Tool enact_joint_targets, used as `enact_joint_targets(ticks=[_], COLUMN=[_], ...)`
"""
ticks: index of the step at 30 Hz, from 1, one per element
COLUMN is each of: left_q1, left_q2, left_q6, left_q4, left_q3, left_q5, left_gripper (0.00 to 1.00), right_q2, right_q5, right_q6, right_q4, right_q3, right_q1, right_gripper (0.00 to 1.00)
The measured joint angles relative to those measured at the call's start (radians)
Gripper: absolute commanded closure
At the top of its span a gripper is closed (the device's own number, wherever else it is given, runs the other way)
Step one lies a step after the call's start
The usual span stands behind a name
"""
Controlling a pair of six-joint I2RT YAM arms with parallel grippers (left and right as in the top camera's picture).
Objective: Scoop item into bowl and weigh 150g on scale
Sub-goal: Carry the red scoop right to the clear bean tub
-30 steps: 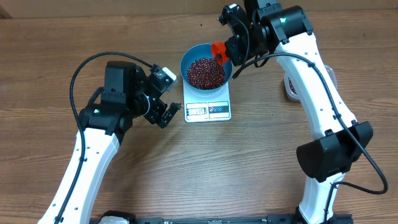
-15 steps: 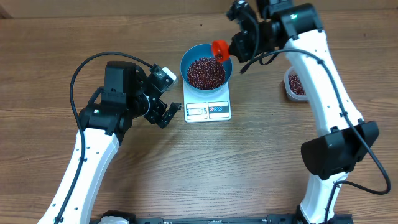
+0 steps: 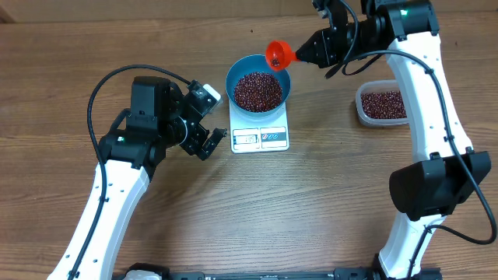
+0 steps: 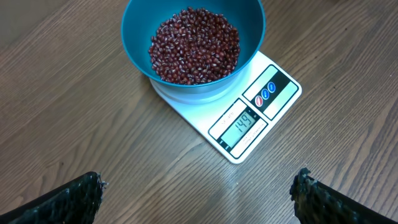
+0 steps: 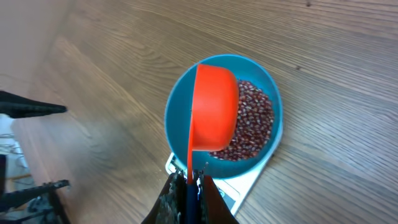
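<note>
Beans point(image 4: 194, 45) fill bowl point(image 4: 134, 25) on scale point(image 4: 280, 93), display just under target; right hand point(image 5: 188, 183) pinches scoop point(image 5: 214, 106), left hand point(image 3: 211, 143) spread; probably few more beans needed.

I am seeing dark red-brown beans point(image 4: 194, 45) speckling a deep blue bowl point(image 4: 134, 34). The scale point(image 4: 200, 113) is showing white, with blue and red buttons point(image 4: 265, 94). The scoop point(image 5: 214, 106) is glowing orange-red against the brown wood-grain bench point(image 3: 311, 202).
</note>
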Motion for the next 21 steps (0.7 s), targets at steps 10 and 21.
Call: enact_joint_targets(ticks=[10,21], left_q1=[0.000,0.000], left_q2=[0.000,0.000], left_q6=[0.000,0.000], left_q4=[0.000,0.000], left_q3=[0.000,0.000], left_q5=[0.000,0.000], left_gripper=[0.00,0.00], right_q2=[0.000,0.000], right_q5=[-0.075,-0.155], right_q6=[0.023,0.026], right_q4=[-0.004,-0.013], right_q3=[0.000,0.000], right_q1=[-0.039,-0.087], right_gripper=[0.96,0.96])
